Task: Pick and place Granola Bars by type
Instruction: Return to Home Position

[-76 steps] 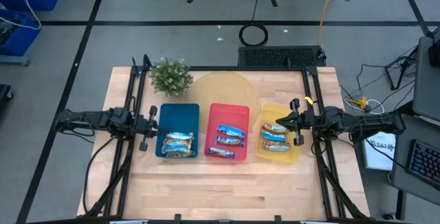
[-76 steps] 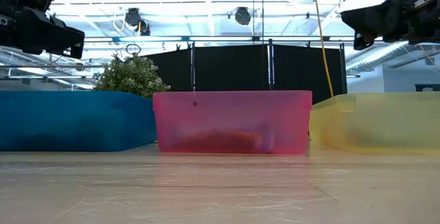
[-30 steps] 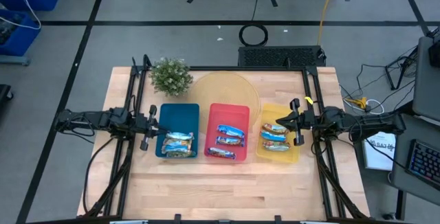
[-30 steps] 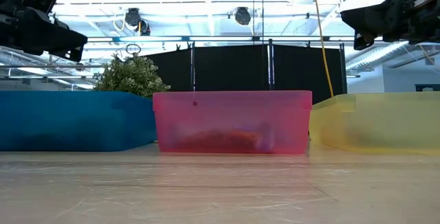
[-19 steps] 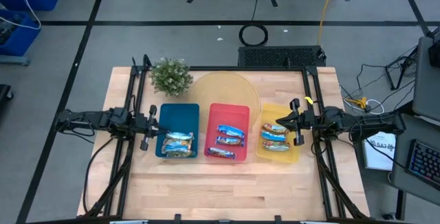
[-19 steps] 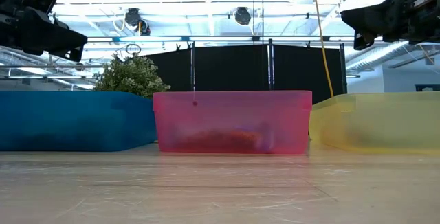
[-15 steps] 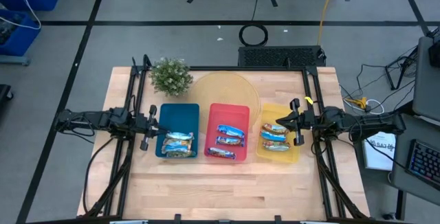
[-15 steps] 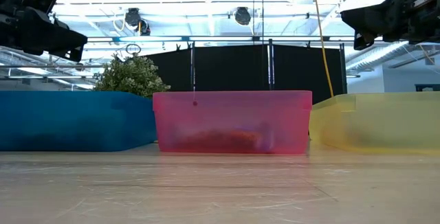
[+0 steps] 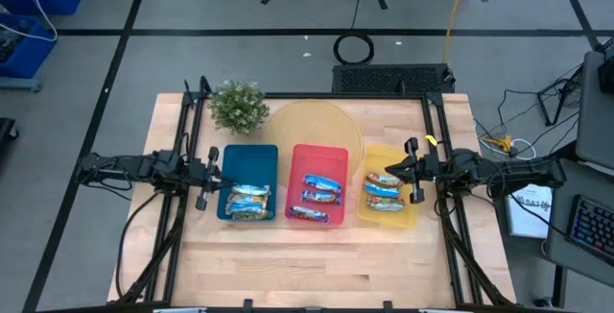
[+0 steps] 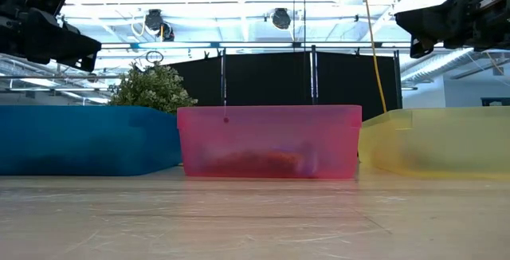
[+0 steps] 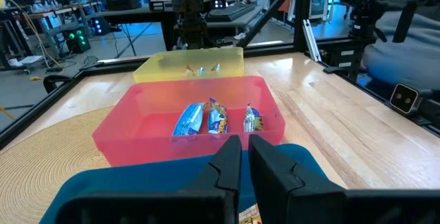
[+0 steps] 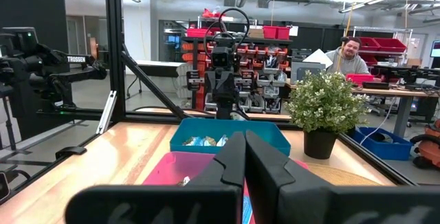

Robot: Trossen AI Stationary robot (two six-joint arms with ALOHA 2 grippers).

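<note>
Looking down reveals Granola Bars (image 9: 321, 183) the low view hides; left pincer (image 11: 242, 147) and right pincer (image 12: 245, 143) sit closed, empty

The blue bin (image 9: 247, 164) is showing a solid teal, its granola bars (image 9: 247, 201) gleaming light blue with tan-yellow. The red bin (image 9: 318, 159) is glowing translucent pink-red around blue-and-white bars (image 9: 319, 189). The yellow bin (image 9: 389, 218) is carrying red-orange-accented bars (image 9: 382, 191). The plant (image 9: 238, 107) is looking grey-green, the round mat (image 9: 312, 126) straw-tan, the table (image 9: 317, 265) pale wood-grained.
</note>
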